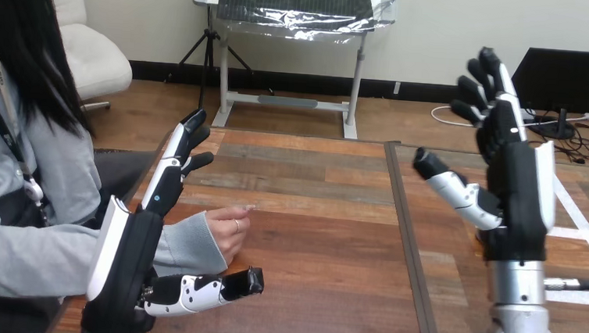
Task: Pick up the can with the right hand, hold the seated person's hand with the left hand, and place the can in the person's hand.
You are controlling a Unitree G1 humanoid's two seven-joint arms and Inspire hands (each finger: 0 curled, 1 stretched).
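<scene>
My left hand [130, 253] is open at the table's left edge, its fingers [176, 157] straight and pointing away from me, its thumb [208, 288] stretched to the right. The person's hand [228, 228] comes out from behind that palm, loosely curled, resting low over the wooden table [316, 254]. Their wrist lies in the gap above my thumb; nothing of my hand curls round it. My right hand [519, 178] is raised over the table's right part, open, its fingers spread upward and its thumb pointing left, with nothing in it.
A dark seam [409, 253] runs front to back between the two table boards. White tape lines [584, 230] cross the right board. The person sits at the left side, their grey sleeve [27, 253] reaching across the table's corner.
</scene>
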